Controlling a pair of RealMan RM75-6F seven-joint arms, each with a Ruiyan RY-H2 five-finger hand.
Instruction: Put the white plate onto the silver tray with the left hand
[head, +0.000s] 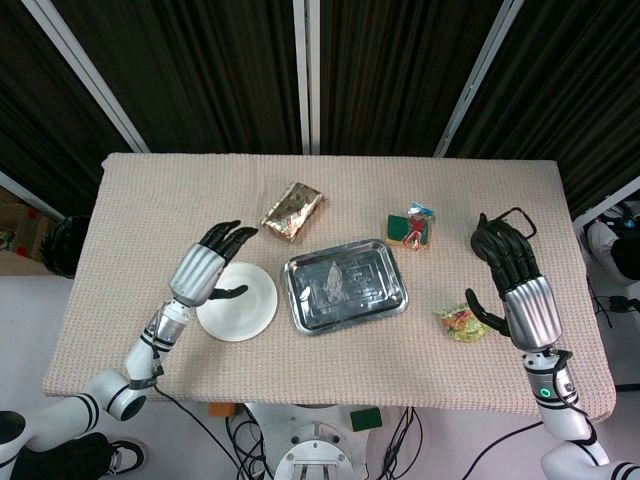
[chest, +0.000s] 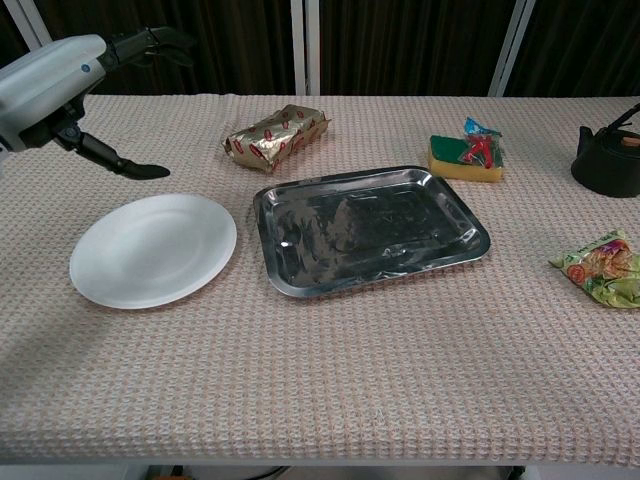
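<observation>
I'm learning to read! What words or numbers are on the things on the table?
None can be read.
Gold packet: red marks, too blurred to read.
Green snack bag: printing too small to read.
Yellow-green sponge: no legible text.
Left hand: a small round mark, not readable.
White plate and silver tray: no writing.

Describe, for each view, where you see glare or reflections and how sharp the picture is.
Head view: silver tray shows bright mirror-like reflections; white plate looks evenly lit; picture sharp. Chest view: the tray reflects dark patches and light streaks; the plate is soft white, without glare.
</observation>
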